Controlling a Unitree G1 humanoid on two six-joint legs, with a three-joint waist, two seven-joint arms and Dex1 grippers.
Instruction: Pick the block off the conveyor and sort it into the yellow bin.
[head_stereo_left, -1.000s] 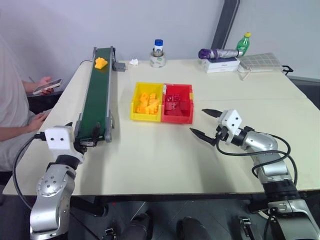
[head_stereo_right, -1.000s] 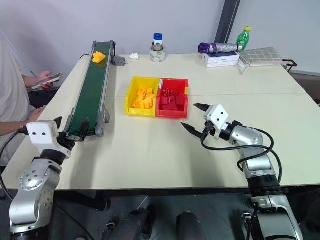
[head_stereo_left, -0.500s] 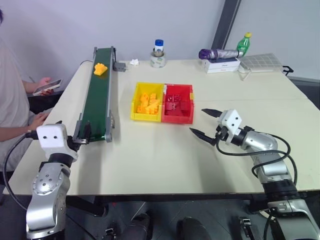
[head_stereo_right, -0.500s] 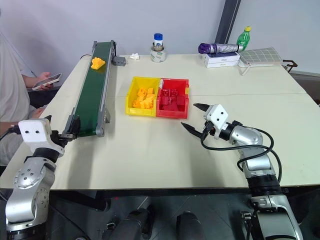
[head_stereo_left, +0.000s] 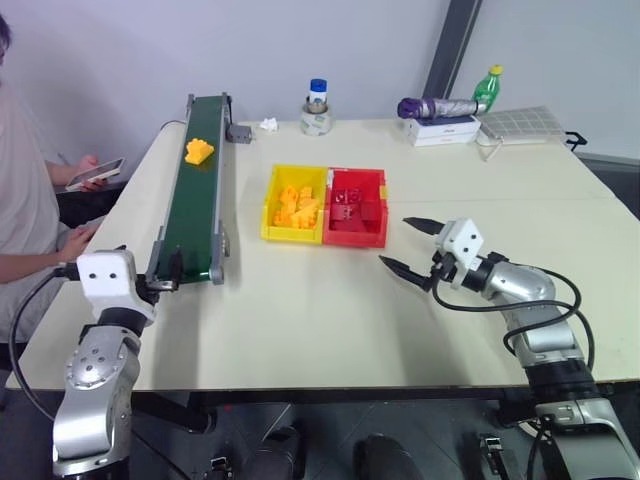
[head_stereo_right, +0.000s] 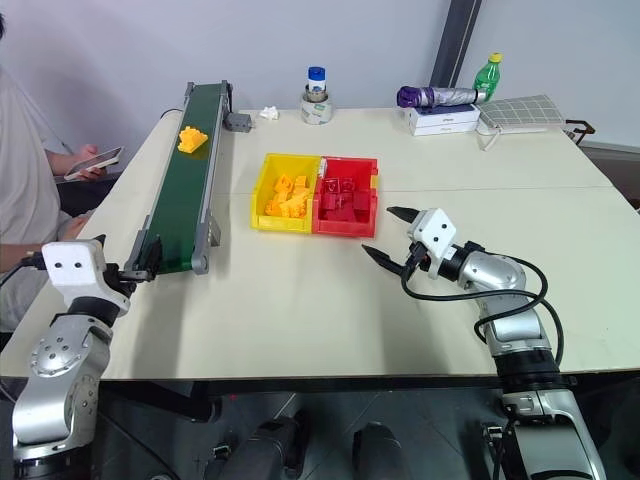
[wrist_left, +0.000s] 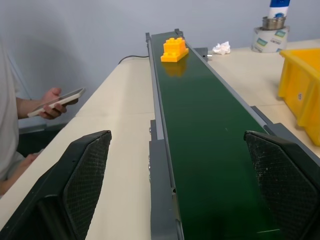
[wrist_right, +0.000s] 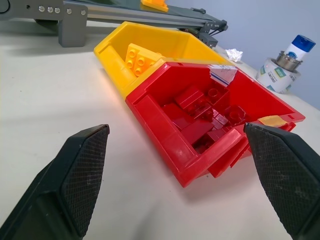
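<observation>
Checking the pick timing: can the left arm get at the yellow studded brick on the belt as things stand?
Probably not yet. The small yellow studded plastic brick sits far up the dark green conveyor belt, while the left end effector waits open at the belt's near end. Nothing blocks the belt between them.

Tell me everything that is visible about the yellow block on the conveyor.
The block is a small, bright yellow-orange toy brick, plastic by its look, with a flat base, a raised stepped top and round studs. It rests upright on the dark green belt of the conveyor, near its far end by the grey motor. Only the belt touches it. The left gripper, open, waits at the near end, well apart from it.
</observation>
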